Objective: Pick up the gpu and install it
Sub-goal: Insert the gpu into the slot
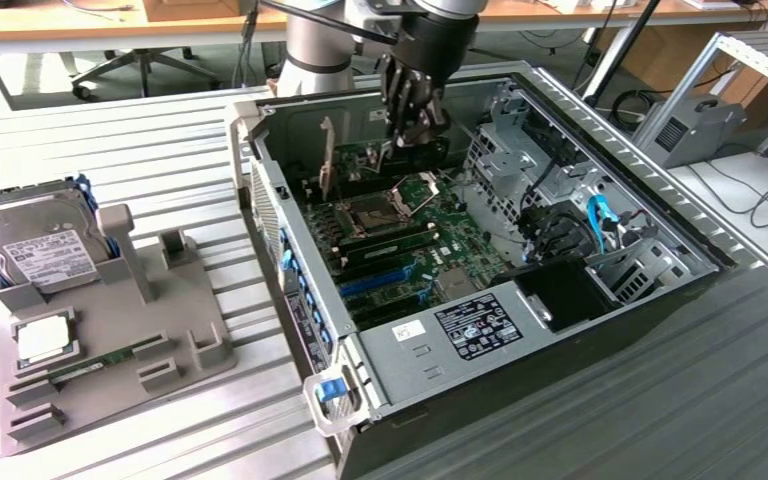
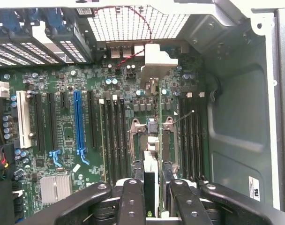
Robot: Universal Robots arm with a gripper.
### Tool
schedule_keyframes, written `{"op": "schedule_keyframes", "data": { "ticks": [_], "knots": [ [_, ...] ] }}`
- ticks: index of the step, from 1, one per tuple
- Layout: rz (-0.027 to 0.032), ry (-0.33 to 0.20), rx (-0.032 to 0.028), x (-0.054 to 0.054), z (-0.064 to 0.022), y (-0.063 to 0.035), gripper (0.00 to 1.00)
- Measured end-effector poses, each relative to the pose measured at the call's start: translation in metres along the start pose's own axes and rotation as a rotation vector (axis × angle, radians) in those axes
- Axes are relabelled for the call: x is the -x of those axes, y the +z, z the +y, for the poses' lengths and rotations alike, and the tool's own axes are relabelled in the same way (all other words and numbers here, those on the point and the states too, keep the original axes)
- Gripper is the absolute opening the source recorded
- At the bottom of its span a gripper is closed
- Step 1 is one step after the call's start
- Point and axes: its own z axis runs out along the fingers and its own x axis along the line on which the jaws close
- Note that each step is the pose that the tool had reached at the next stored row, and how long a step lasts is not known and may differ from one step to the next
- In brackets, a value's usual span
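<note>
Blue latch: nearest of all, a blue clip (image 1: 333, 393) on the front corner of the open computer case (image 1: 261, 190), which lies on its side on the slatted table (image 1: 117, 140).
Label plate: just behind that, a metal cover with a black-and-white sticker (image 1: 484, 325).
Tray: over on the exterior view's left, a grey holder (image 1: 184, 320) carries 1 green memory stick (image 1: 97, 362), 1 square processor chip (image 1: 44, 340) and, at its far end, the silver hard drive (image 1: 44, 255) with its white label.
Motherboard: green board (image 1: 444, 245) on the case floor, blue slots (image 1: 377, 285) on the near side, the open processor socket (image 1: 377, 215) further in.
Gpu: here it is, the gpu (image 1: 418, 152) up in the gripper above the far part of the board, beyond the socket; from the wrist it shows edge-on (image 2: 150, 176), thin and dark, lined up over the socket between the banks of memory slots.
Gripper: the gripper (image 1: 408, 135) points down into the case, and the wrist view (image 2: 154, 185) has its black fingers (image 2: 131, 199) clamped on the card from both sides.
Contact: cannot tell whether the card touches the board.
Long blue slot: the slot (image 2: 78, 122) sits well apart from the card, between black ones.
Arm: grey robot arm (image 1: 317, 40) rises behind the case.
Background: an office chair (image 1: 131, 65) by a wooden desk.
</note>
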Motion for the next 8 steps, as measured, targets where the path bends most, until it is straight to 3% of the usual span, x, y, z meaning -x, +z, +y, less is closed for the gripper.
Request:
{"op": "schedule_keyframes", "data": {
  "ticks": [8],
  "knots": [
    [-0.0001,0.000,-0.0001,-0.0048,-0.0002,-0.0003,0.26]
  ]
}}
